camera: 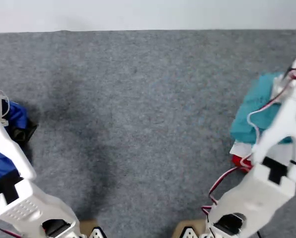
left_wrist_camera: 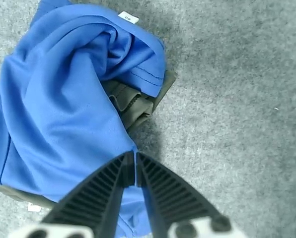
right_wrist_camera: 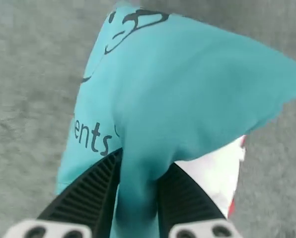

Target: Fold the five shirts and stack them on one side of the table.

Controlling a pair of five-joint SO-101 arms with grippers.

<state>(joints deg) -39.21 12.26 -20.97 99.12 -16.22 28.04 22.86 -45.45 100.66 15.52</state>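
A crumpled blue shirt (left_wrist_camera: 63,109) lies on top of a dark olive shirt (left_wrist_camera: 133,101) on the grey table. My left gripper (left_wrist_camera: 135,161) is shut at the blue shirt's edge, and the cloth's folds run into its fingertips. In the high view the blue shirt (camera: 16,116) and the olive one (camera: 25,133) sit at the table's left edge beside that arm. My right gripper (right_wrist_camera: 138,171) is shut on a raised fold of a teal printed shirt (right_wrist_camera: 187,84). Under it lie a white shirt (right_wrist_camera: 212,171) and a red one (right_wrist_camera: 234,210). The teal shirt (camera: 255,111) tops this pile at the right edge.
Grey carpet-like cloth (camera: 138,109) covers the table, and its wide middle is bare. A white wall strip (camera: 138,15) runs along the far edge. Red and white cables (camera: 267,106) hang from the right arm over the pile.
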